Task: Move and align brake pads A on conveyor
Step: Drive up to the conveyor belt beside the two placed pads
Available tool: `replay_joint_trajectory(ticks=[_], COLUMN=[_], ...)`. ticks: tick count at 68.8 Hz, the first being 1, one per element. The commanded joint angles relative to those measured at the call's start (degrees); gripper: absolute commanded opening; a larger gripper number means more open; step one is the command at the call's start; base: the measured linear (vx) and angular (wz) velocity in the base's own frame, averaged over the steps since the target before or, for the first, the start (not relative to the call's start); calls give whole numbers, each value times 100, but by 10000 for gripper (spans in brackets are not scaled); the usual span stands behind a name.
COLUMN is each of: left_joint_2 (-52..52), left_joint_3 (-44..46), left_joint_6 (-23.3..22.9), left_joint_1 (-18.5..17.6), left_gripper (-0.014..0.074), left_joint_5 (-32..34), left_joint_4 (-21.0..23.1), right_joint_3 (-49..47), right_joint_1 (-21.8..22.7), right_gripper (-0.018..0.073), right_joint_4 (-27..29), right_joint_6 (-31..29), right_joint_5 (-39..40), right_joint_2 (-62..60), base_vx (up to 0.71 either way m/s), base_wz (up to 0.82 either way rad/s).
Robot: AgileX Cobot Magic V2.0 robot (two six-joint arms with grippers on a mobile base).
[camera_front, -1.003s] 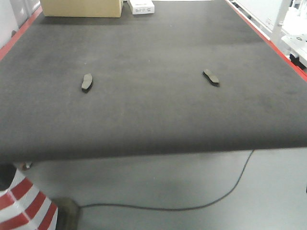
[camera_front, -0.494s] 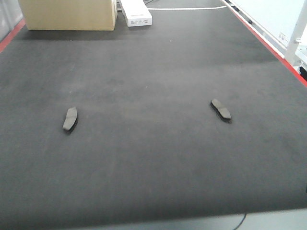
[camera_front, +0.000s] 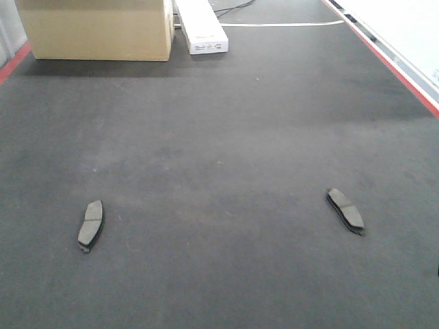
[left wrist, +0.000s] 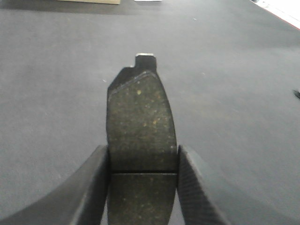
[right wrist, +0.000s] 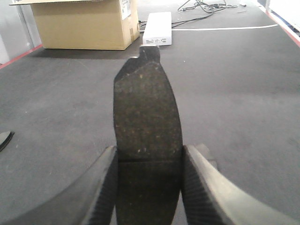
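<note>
In each wrist view you see a dark speckled oblong brake pad (left wrist: pixel 140 136) (right wrist: pixel 147 131) clamped in that arm's gripper (left wrist: pixel 142 187), long axis pointing away, near end cut off. Only the front view fully shows two more pads (camera_front: pixel 90 224) (camera_front: pixel 345 210) lying well apart on the charcoal felt conveyor (camera_front: pixel 219 137), before a tan cardboard box (camera_front: pixel 96 27).

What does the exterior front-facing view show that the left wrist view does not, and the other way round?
Only the front-facing view shows two dark grey-brown curved brake pads lying apart on the belt, one left, one right, plus the tan cardboard box and white oblong box at the far end. Only the left wrist view shows the left gripper shut on a third dark brake pad, its cross groove at the fingers. Both show the dark charcoal felt-like conveyor belt.
</note>
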State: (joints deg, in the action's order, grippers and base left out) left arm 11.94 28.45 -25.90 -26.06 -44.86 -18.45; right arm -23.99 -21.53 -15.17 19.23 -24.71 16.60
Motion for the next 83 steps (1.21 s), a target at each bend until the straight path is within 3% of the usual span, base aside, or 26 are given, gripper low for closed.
replay_joint_trajectory(ticks=[1, 61, 72, 83], left_joint_2=[70, 70, 70, 70], left_joint_3=[148, 148, 148, 148], left_joint_6=[-2, -2, -2, -25], left_joint_1=[-20, -20, -20, -20], left_gripper=[-6, -6, -6, -6], left_joint_5=[498, 508, 618, 577], left_joint_4=[-92, -99, -389, -222], right_joint_3=[-181, -181, -181, -181], right_joint_1=[39, 39, 39, 39], right_gripper=[-7, -7, -7, -7], right_joint_4=[-128, -128, -128, -128], right_joint_6=[-32, -32, -32, -32], right_joint_5=[576, 576, 576, 576], right_joint_2=[46, 46, 46, 46], base_vx=[21, 4, 0, 0], base_wz=[13, 2, 0, 0])
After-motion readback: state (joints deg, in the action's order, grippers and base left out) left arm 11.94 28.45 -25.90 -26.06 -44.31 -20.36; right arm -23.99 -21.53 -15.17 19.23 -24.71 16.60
